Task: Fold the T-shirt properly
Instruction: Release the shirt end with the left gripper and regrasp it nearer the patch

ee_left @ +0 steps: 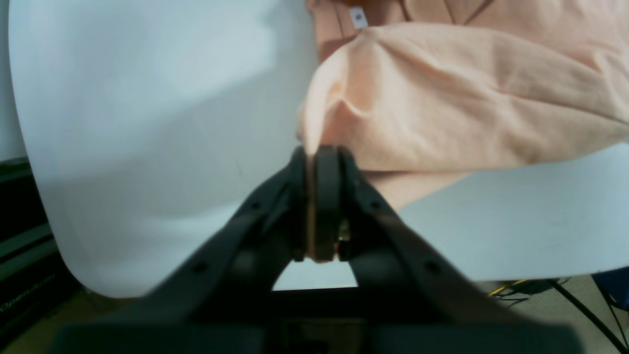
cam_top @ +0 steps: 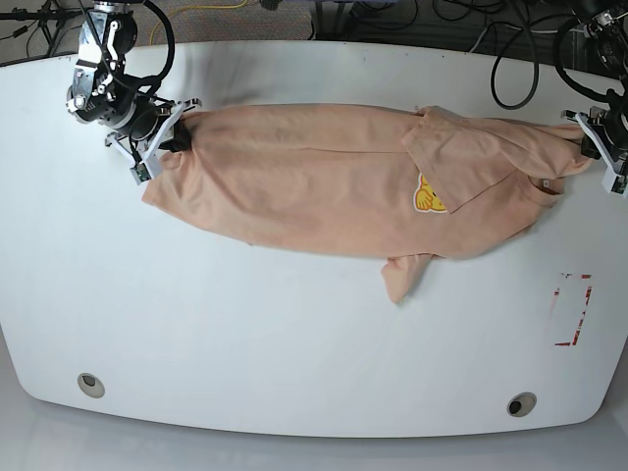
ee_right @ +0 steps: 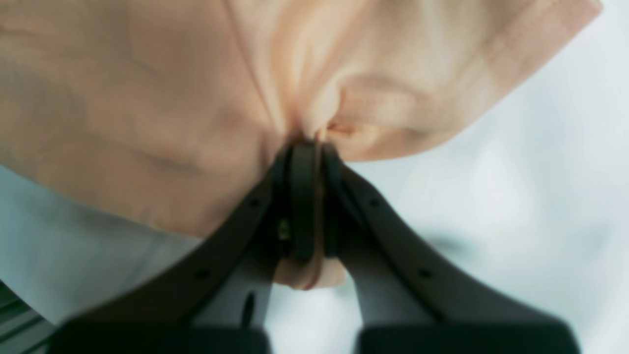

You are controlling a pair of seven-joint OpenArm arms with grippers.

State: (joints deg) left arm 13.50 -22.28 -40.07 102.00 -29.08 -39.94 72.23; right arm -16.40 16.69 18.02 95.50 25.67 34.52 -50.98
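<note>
Overhead base view, read from the near edge to the far edge. Two round fittings, one near left (cam_top: 90,384) and one near right (cam_top: 521,403), are sitting in the white worktop (cam_top: 294,343) close to its near rim, and a red-edged marking (cam_top: 572,309) is showing toward the right side. Farther in, the T-shirt (cam_top: 324,182) is lying stretched lengthwise from left to right across the far half of the worktop, one sleeve (cam_top: 402,276) pointing toward the near edge and the yellow emblem (cam_top: 429,195) facing up right of centre; part of the upper cloth is lying folded over around the emblem. At the left end of the garment the right tool (cam_top: 169,137) is gripping the cloth, and the right wrist view is showing its jaws pressed together on a gathered pinch of peach fabric (ee_right: 314,118), a small tuft of which is poking out below the pads. At the right end the left tool (cam_top: 595,142) is holding the opposite edge; the left wrist view is showing its jaws closed on a thin edge of the T-shirt (ee_left: 442,103), with a small white label (ee_left: 359,17) lying on the cloth farther off. Beyond the far rim, dark cables (cam_top: 412,15) are running across the floor.
</note>
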